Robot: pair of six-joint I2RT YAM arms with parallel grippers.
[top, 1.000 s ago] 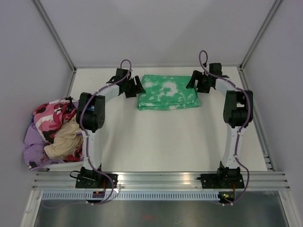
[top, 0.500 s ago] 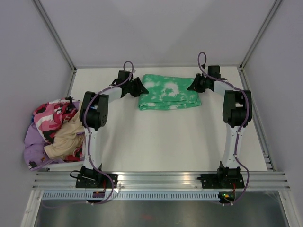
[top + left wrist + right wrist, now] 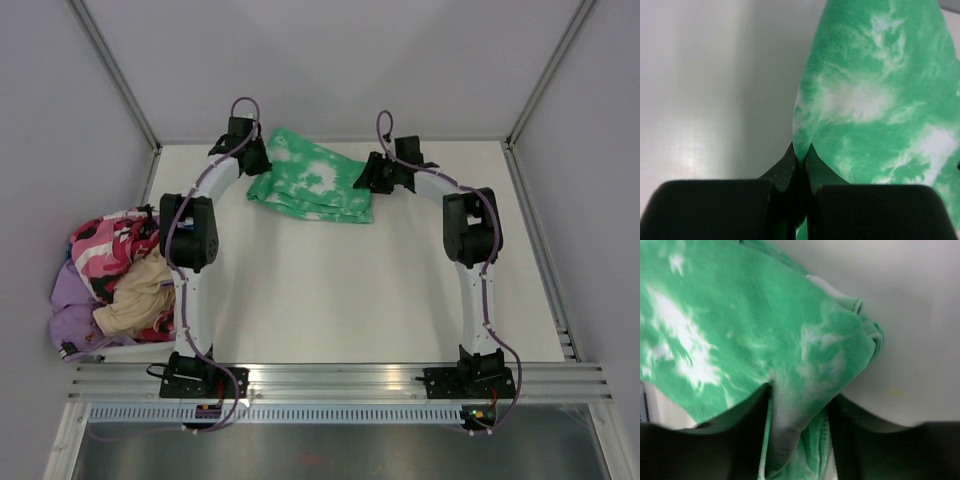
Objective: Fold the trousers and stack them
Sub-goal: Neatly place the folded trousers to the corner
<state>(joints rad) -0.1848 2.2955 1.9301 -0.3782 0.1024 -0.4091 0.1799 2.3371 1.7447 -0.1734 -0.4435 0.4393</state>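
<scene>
Trousers (image 3: 312, 188), folded, are at the far side of the worktop (image 3: 350, 290); left pincer (image 3: 801, 156) clamps one end and right pincer (image 3: 800, 402) is opening at the other.

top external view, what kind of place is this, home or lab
Probably a robotics lab test cell, not a home: a left arm and right arm bolted to a metal rail at the edge of a white table, plain panel walls around it, and a pile of clothes beside.
</scene>
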